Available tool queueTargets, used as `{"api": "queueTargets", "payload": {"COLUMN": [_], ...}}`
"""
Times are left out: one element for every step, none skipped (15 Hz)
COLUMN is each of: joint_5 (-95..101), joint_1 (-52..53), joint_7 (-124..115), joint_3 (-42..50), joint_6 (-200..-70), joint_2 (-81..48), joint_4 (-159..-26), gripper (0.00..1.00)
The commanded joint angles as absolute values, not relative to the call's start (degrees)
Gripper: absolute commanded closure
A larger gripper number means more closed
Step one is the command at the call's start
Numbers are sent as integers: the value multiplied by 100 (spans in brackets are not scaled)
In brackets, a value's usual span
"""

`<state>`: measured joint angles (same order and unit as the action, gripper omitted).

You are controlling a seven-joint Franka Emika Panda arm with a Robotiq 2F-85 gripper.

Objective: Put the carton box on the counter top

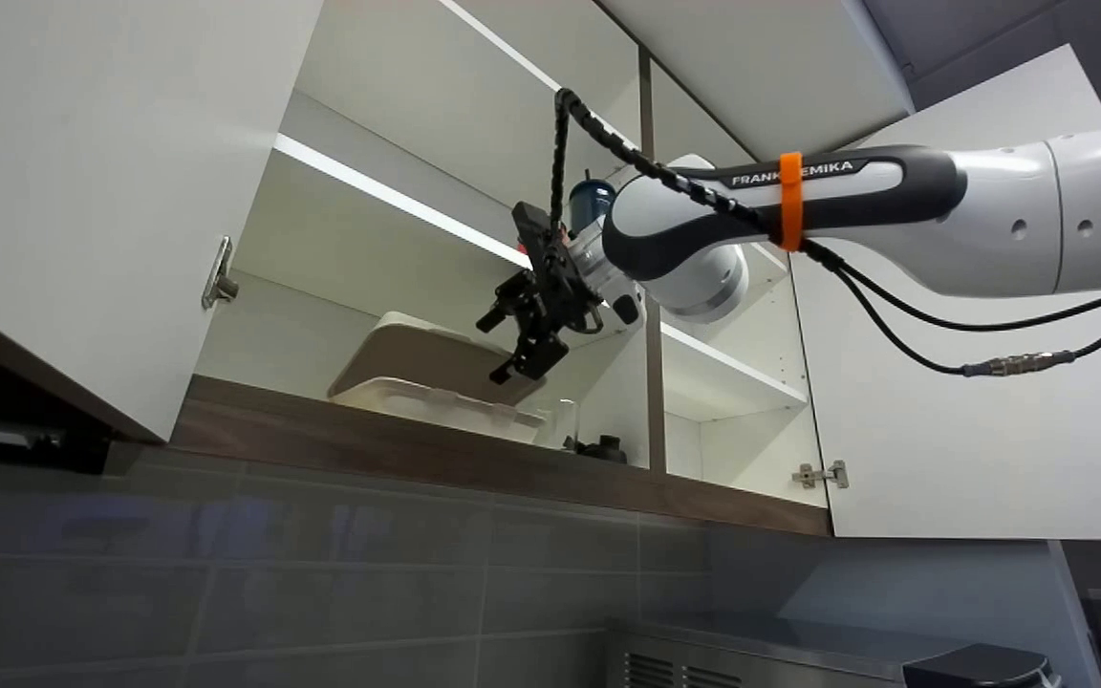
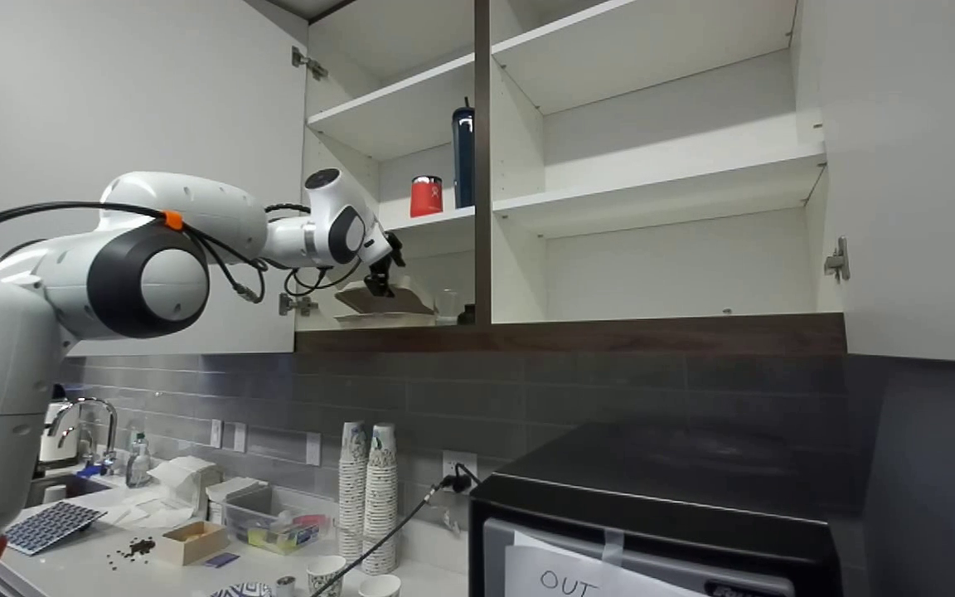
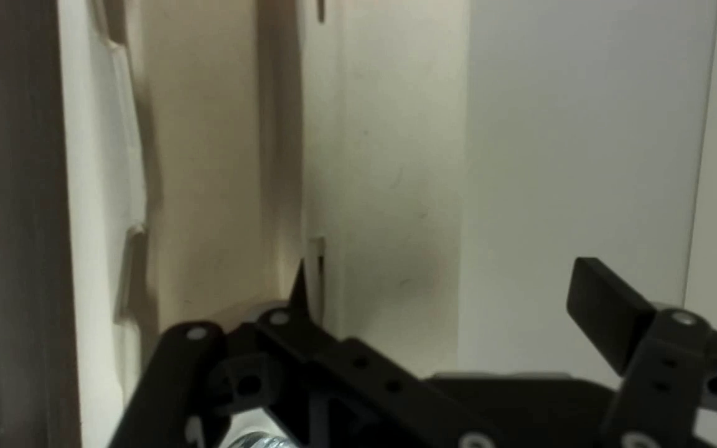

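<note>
Pincer [image 3: 442, 286], spread wide, holds nothing; near it, at the bottom of the cabinet [image 1: 398, 449], stands the carton box [image 1: 436, 401], its lid [image 1: 407, 358] raised. If only this lid is gripped, the box may swing and topple the glass [image 1: 566, 420] just beside

Carton box [image 1: 417, 365] is done in off-white, jaws all in black. Above the box, a red cup [image 2: 426, 197] and a navy bottle [image 2: 463, 157] can be spotted; below it, brown wood-look trim [image 1: 474, 462] and grey tiles [image 1: 350, 597] crossed by paler lines are seen.
</note>
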<state>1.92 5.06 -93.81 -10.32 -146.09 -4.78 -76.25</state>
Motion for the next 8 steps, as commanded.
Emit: {"api": "queueTargets", "payload": {"joint_5": [433,436,467,424,389,355,359,310], "joint_1": [502,502,508,512,519,525,538,550], "joint_7": [-9421,-9386,-9417,-9416,-9425,-9401,-9384,-9328], "joint_3": [-989,-992,-995,-1004,-1013,-1023,-1039,-1060], "joint_6": [-13781,-13667,-13624,-13573,-13507,-13432,-13298,-13090], "joint_2": [-242,-225,-242,-254,-284,-306,-343,-374], "joint_4": [-7601,-7577,-7557,-7527,-7484,-7441,-7381,-7319], "gripper": [0,0,0,0,0,0,0,0]}}
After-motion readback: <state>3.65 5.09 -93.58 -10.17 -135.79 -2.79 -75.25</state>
